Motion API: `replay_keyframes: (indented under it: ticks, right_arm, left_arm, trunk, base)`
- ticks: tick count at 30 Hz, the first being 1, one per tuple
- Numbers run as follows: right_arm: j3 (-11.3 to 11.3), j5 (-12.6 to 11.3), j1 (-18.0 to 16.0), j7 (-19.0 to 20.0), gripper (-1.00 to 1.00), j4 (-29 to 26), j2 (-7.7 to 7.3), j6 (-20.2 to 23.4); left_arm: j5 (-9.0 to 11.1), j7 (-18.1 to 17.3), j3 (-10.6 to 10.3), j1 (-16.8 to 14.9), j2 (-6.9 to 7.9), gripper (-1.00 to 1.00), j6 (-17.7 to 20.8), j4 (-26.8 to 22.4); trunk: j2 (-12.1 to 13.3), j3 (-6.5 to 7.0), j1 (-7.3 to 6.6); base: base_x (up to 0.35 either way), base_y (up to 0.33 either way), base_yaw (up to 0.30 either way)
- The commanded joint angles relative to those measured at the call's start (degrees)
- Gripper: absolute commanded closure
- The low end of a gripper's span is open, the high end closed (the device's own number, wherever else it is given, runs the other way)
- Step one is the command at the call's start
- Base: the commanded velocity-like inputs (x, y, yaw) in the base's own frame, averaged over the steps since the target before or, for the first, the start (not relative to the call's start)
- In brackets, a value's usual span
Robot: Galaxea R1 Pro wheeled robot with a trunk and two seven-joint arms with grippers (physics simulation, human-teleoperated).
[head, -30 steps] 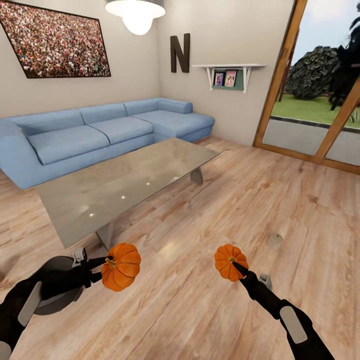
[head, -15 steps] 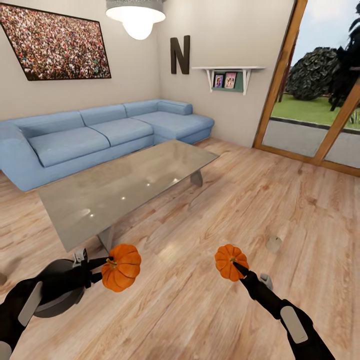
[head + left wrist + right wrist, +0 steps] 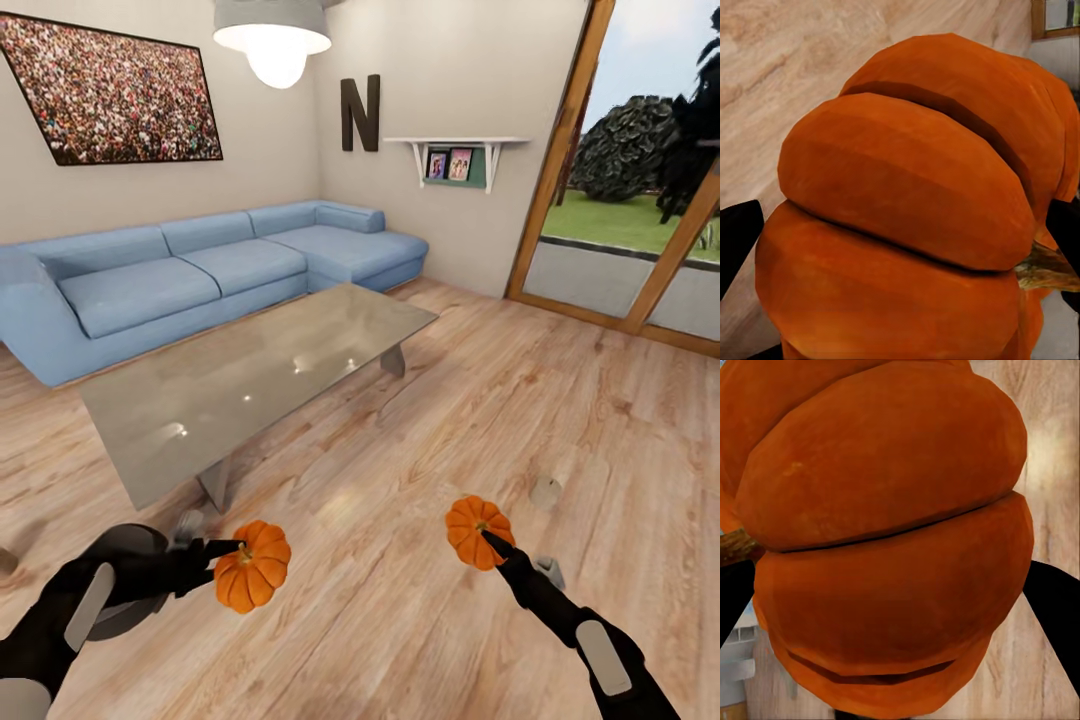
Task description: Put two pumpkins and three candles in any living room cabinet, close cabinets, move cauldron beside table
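I hold two orange ribbed pumpkins above the wooden floor. My left gripper (image 3: 236, 563) is shut on the larger pumpkin (image 3: 255, 582), seen close up as an orange mass (image 3: 907, 210) between dark fingers (image 3: 735, 240). The smaller pumpkin (image 3: 476, 530) sits in my shut right gripper (image 3: 492, 546), with its ribs (image 3: 885, 532) framed by black fingers (image 3: 1057, 615). A beige candle (image 3: 546, 491) stands on the floor beyond my right arm. A dark round cauldron (image 3: 125, 545) lies partly hidden under my left arm. The cabinet is out of view.
A low glass-topped table (image 3: 250, 380) stands ahead on the left, with a blue corner sofa (image 3: 200, 270) behind it against the wall. Wood-framed glass doors (image 3: 640, 200) open to a garden at the right. Bare wooden floor (image 3: 420, 420) spreads between table and doors.
Both arms have dropped a little with their pumpkins, the left one more and slightly to the right. The camera has shifted slightly. The candle and the table stay put.
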Motion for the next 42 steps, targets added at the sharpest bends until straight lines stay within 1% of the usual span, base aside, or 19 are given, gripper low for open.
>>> replay_keyframes:
  ticks: [1, 7, 11, 14, 18, 20, 21, 24, 25, 26, 27, 28, 31, 34, 36, 37, 38, 41, 42]
  right_arm:
    - [0.02, 0.13, 0.02, -0.10, 1.00, -0.01, -0.17, -0.01]
    - [0.07, 0.45, 0.11, -0.49, 1.00, 0.39, -0.74, -0.05]
    - [0.13, 0.52, 0.13, -1.08, 1.00, 0.53, -0.81, -0.05]
    - [0.22, 0.56, 0.41, -1.72, 1.00, 0.64, -0.81, -0.13]
    - [0.23, 0.70, 4.84, -3.17, 1.00, 0.21, -0.82, -0.27]
    - [0.31, 0.83, 6.56, -3.90, 1.00, 0.04, -0.82, -0.32]
    - [0.37, 1.44, 7.92, -4.72, 1.00, 0.10, -0.82, -0.94]
    - [0.39, 5.71, 10.04, -6.03, 1.00, 0.40, -0.70, -6.25]
    - [0.39, 6.51, 10.27, -6.17, 1.00, 0.48, -0.64, -7.15]
    - [0.37, 8.59, 10.73, -6.44, 1.00, 0.71, -0.45, -9.16]
    - [0.37, 9.10, 10.84, -6.49, 1.00, 0.80, -0.38, -9.59]
    - [0.38, 10.50, 11.32, -6.69, 1.00, 1.38, -0.10, -10.78]
    - [0.43, 10.99, 11.71, -7.65, 1.00, 2.42, 0.12, -11.25]
    - [0.49, 11.27, 11.86, -10.26, 1.00, 3.62, 0.22, -11.49]
    - [0.56, 11.47, 11.90, -11.61, 1.00, 3.87, 0.31, -11.54]
    - [0.58, 11.85, 11.94, -12.58, 1.00, 3.96, 0.49, -11.58]
    - [0.63, 12.61, 11.96, -13.63, 1.00, 4.01, 0.82, -11.60]
    - [0.64, 16.46, 11.97, -17.40, 1.00, 3.78, 2.39, -11.64]
    - [0.64, 18.52, 11.98, -19.35, 1.00, 3.67, 3.11, -11.66]
  left_arm:
    - [0.96, 0.84, -0.01, -0.01, -0.14, 1.00, 0.42, -0.03]
    - [0.82, 2.88, -0.13, -0.01, -0.54, 1.00, 0.40, 0.05]
    - [0.72, 5.52, -0.16, -0.01, -0.69, 1.00, 0.24, 0.23]
    - [0.69, 7.42, -0.23, -0.01, -1.27, 1.00, -0.41, 0.29]
    - [0.29, 13.31, -1.86, -0.01, -3.21, 1.00, -2.44, 0.38]
    - [-0.12, 19.82, -3.83, -0.01, -5.27, 1.00, -5.18, 0.61]
    - [-0.28, 26.14, -5.53, -0.01, -7.28, 1.00, -7.67, 1.39]
    - [-0.45, 38.12, -7.27, -0.01, -10.54, 1.00, -13.54, 6.18]
    - [-0.46, 39.66, -7.40, -0.01, -10.96, 1.00, -14.72, 7.22]
    - [-0.54, 43.52, -7.68, -0.01, -11.93, 1.00, -18.61, 10.60]
    - [-0.55, 44.60, -7.74, -0.01, -12.15, 1.00, -19.93, 11.76]
    - [-0.61, 48.51, -8.09, -0.01, -12.76, 1.00, -25.59, 17.50]
    - [-0.67, 50.41, -9.31, -0.01, -12.98, 1.00, -29.31, 21.86]
    - [-0.65, 51.13, -12.42, -0.01, -13.07, 1.00, -33.55, 25.41]
    - [-0.63, 51.29, -13.82, -0.01, -13.26, 1.00, -34.95, 26.86]
    - [-0.66, 51.35, -14.46, -0.01, -13.70, 1.00, -35.56, 27.76]
    - [-0.71, 51.38, -14.88, -0.01, -14.25, 1.00, -36.10, 28.53]
    - [-0.84, 51.61, -15.45, -0.01, -15.56, 1.00, -37.49, 29.71]
    - [-1.03, 51.91, -15.76, -0.01, -15.93, 1.00, -37.83, 29.92]
  trunk:
    - [0.42, 0.19, -0.23]
    - [2.82, 1.26, -1.55]
    - [4.43, 1.98, -2.42]
    - [5.63, 2.52, -3.08]
    - [7.23, 3.24, -3.96]
    - [8.04, 3.60, -4.40]
    - [8.44, 3.78, -4.62]
    - [9.64, 4.32, -5.28]
    - [10.04, 4.50, -5.50]
    - [10.44, 4.68, -5.72]
    - [10.84, 4.86, -5.94]
    - [11.24, 5.03, -6.16]
    - [12.45, 5.57, -6.82]
    - [13.65, 6.11, -7.48]
    - [14.45, 6.47, -7.91]
    - [14.85, 6.65, -8.13]
    - [15.25, 6.83, -8.35]
    - [16.46, 7.37, -9.01]
    - [16.86, 7.55, -9.23]
  base:
    - [0.000, 0.000, 0.000]
    - [0.000, 0.000, 0.000]
    - [0.000, 0.000, 0.000]
    - [0.000, 0.000, 0.000]
    - [0.000, 0.000, 0.000]
    - [0.000, 0.000, 0.000]
    - [0.000, 0.000, 0.000]
    - [0.000, 0.000, 0.000]
    - [0.000, 0.000, 0.000]
    - [0.000, 0.000, 0.000]
    - [0.000, 0.000, 0.000]
    - [0.000, 0.000, 0.000]
    - [0.000, 0.000, 0.000]
    - [0.000, 0.000, 0.000]
    - [0.000, 0.000, 0.000]
    - [0.000, 0.000, 0.000]
    - [0.000, 0.000, 0.000]
    - [0.000, 0.000, 0.000]
    - [0.000, 0.000, 0.000]
